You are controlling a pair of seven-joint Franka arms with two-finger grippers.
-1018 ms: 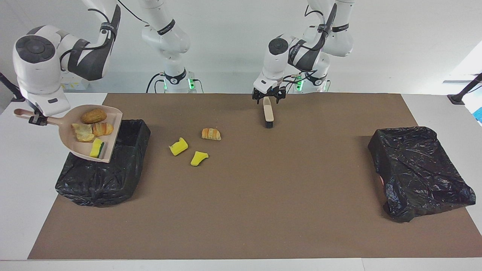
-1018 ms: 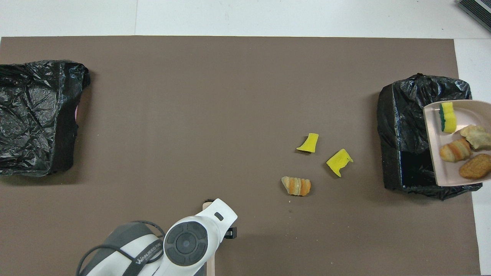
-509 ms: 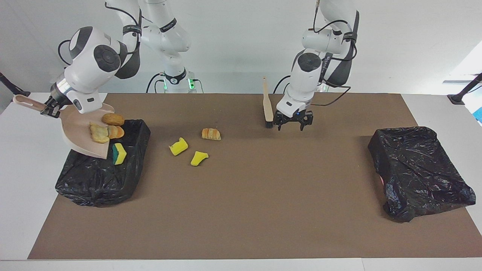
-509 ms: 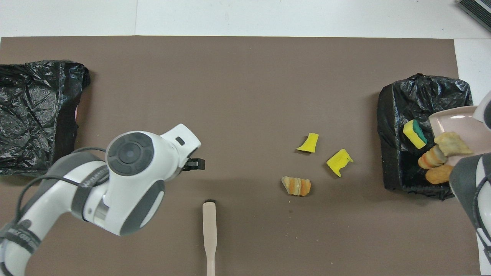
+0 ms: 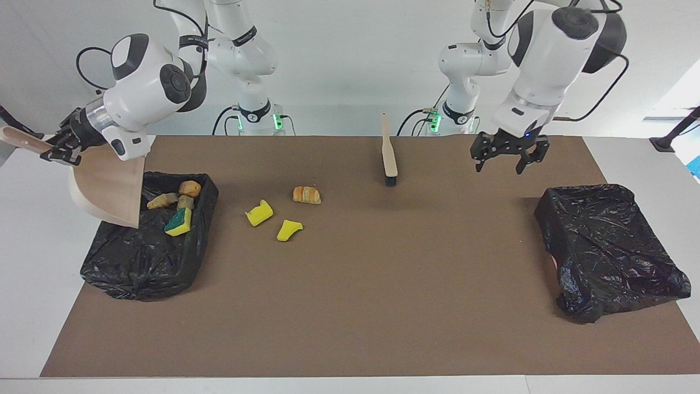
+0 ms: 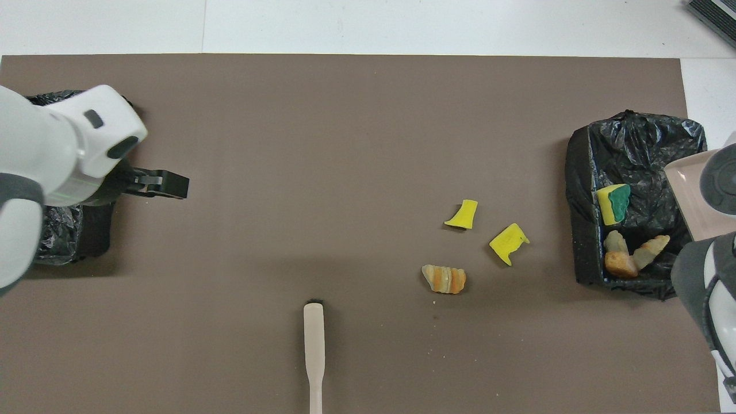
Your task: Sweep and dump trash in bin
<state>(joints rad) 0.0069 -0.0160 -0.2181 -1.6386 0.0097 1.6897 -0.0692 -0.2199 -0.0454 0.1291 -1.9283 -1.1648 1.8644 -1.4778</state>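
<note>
My right gripper (image 5: 54, 150) is shut on the handle of the beige dustpan (image 5: 109, 189), which tilts steeply over the black-lined bin (image 5: 136, 262) at the right arm's end. Inside the bin lie a yellow sponge with a green side (image 5: 178, 221) (image 6: 613, 202) and brown bread pieces (image 5: 188, 187) (image 6: 621, 261). On the mat beside that bin are two yellow sponge chunks (image 5: 258, 213) (image 5: 288, 230) and a croissant (image 5: 306, 195). My left gripper (image 5: 506, 164) (image 6: 158, 184) hangs open and holds nothing, up over the mat next to the second bin (image 5: 607, 246).
The beige brush (image 5: 389, 158) (image 6: 314, 345) lies on the brown mat near the robots, its handle pointing toward them, with no gripper on it. The second black-lined bin sits at the left arm's end, partly covered by the left arm in the overhead view.
The dustpan tipped steeply and its sponge and bread pieces slid into the bin. My left gripper rose away from the brush and swung up toward the left arm's end.
</note>
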